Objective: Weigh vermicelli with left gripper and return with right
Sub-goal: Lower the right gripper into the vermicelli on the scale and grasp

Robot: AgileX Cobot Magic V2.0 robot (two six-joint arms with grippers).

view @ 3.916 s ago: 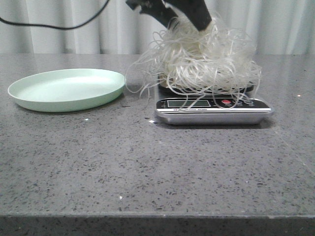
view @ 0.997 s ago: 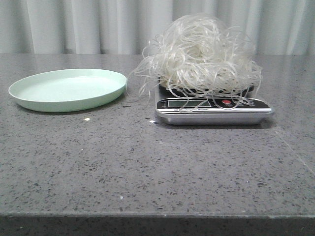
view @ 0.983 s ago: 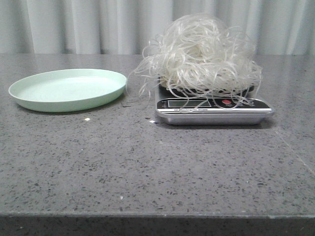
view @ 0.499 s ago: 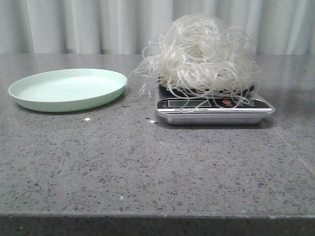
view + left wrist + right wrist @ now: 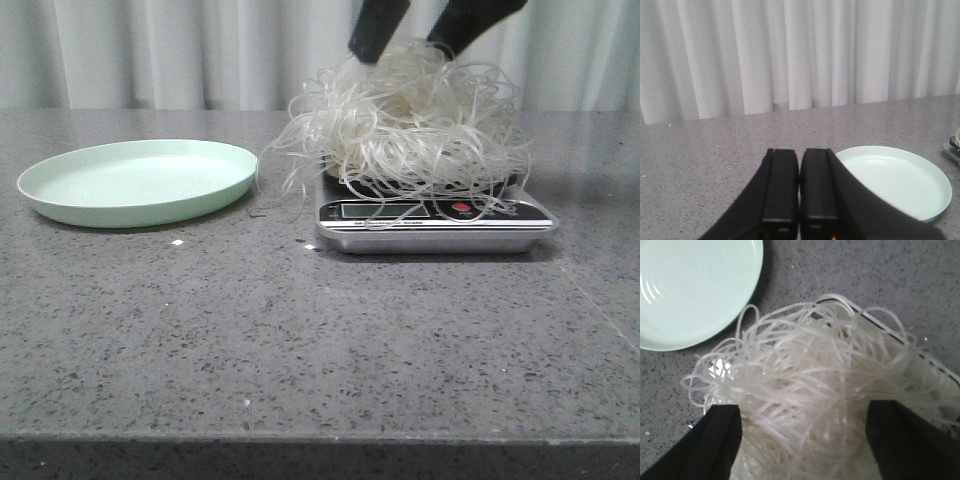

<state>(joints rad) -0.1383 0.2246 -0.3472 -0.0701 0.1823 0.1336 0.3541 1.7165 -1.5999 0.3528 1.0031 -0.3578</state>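
Note:
The vermicelli is a fluffy whitish tangle heaped on the silver kitchen scale at centre right. Loose loops hang over the scale's display. My right gripper is open, its two black fingers spread over the top of the heap. In the right wrist view the vermicelli fills the gap between the open fingers of my right gripper. My left gripper is shut and empty, away from the scale, out of the front view.
The pale green round plate lies empty on the left of the grey speckled table. It also shows in the right wrist view. White curtains hang behind the table. A few small crumbs lie near the plate.
My right gripper has come down from above onto the top of the vermicelli, open. Earlier the left gripper left the heap on the scale and withdrew.

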